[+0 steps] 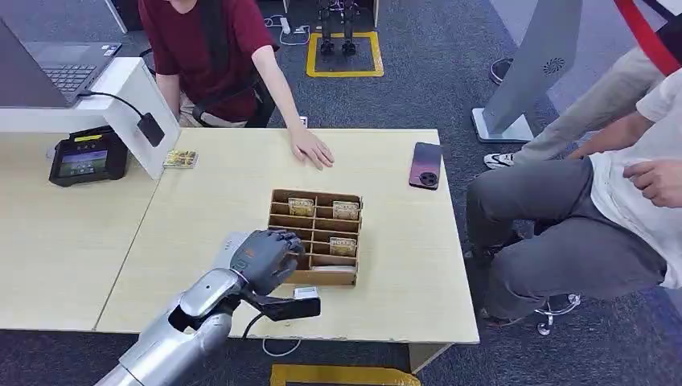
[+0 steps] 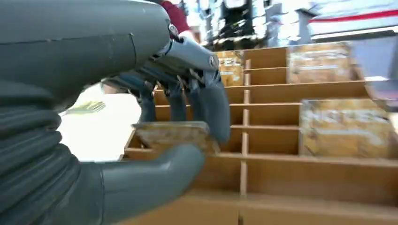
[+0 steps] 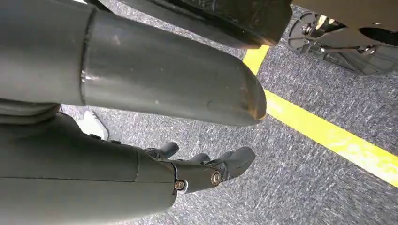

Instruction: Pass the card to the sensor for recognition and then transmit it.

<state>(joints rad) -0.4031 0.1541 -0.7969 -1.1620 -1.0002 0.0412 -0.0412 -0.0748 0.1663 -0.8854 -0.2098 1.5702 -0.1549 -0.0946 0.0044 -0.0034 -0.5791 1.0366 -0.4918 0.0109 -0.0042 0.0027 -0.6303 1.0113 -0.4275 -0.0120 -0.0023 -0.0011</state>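
The left hand reaches over the near left corner of the divided box on the bench, fingers curled down over a card with the thumb beneath it, so the card is pinched between them. In the left wrist view the card lies nearly flat, its long axis running along the box's slots, its far edge toward the dark fingers; whether it is clear of the slot or partly in it cannot be told. Other cards stand upright in the box, two in the far row and one on the right side. One more card lies flat on the bench's far left, just beside the sensor with its lit screen. A person's hand rests on the bench's far edge, and a phone lies to its right. The right hand hangs above the carpet floor near a yellow line, fingers loosely bent and holding nothing.
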